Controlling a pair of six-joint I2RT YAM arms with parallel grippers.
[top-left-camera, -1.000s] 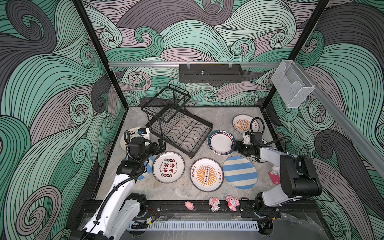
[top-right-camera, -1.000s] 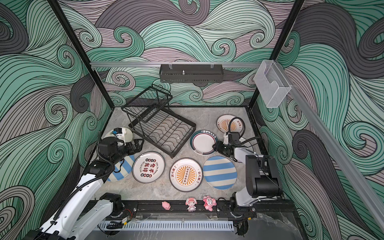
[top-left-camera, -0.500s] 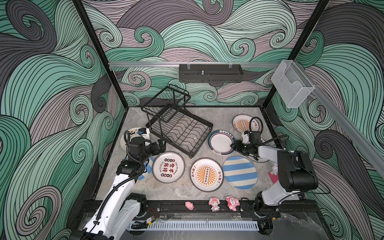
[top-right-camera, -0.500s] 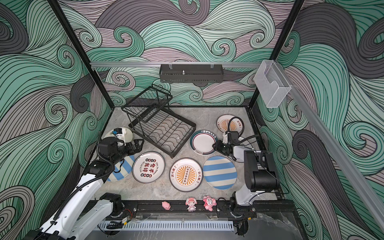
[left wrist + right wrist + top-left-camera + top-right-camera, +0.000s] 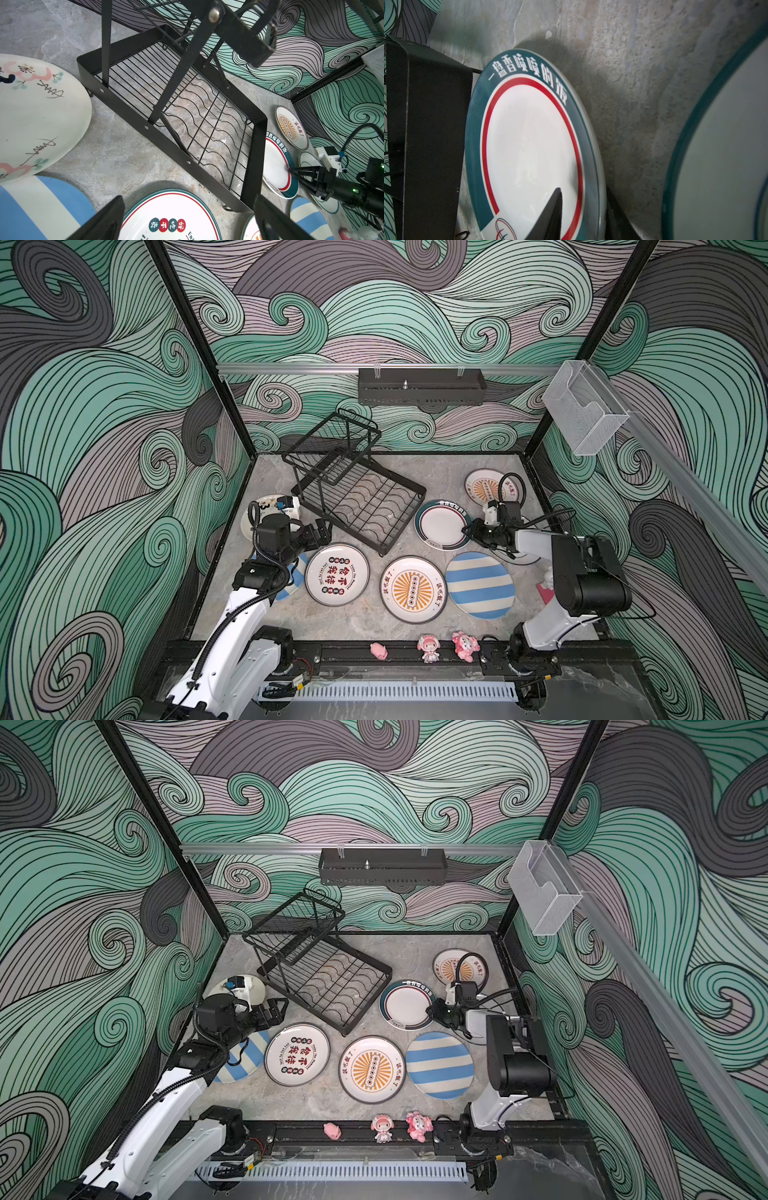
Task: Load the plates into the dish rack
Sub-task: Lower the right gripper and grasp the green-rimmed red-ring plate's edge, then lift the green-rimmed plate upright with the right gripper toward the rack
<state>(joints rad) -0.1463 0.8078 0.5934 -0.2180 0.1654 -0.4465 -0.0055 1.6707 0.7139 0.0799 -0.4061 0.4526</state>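
R gripper (image 5: 467, 531): jaws straddle rim of teal plate (image 5: 440, 524); clamped or not, cannot tell. Plate lies toward right edge of desk (image 5: 436, 472), just beside rack (image 5: 404, 521). L gripper (image 5: 326, 531): released, empty, near rack's front corner.

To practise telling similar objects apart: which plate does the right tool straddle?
The teal-rimmed plate with the red ring, beside the dish rack; the right tool sits astride its rim, no other plate's.

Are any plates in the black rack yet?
No, the dish rack is bare, and the plates lie outside it on the table.
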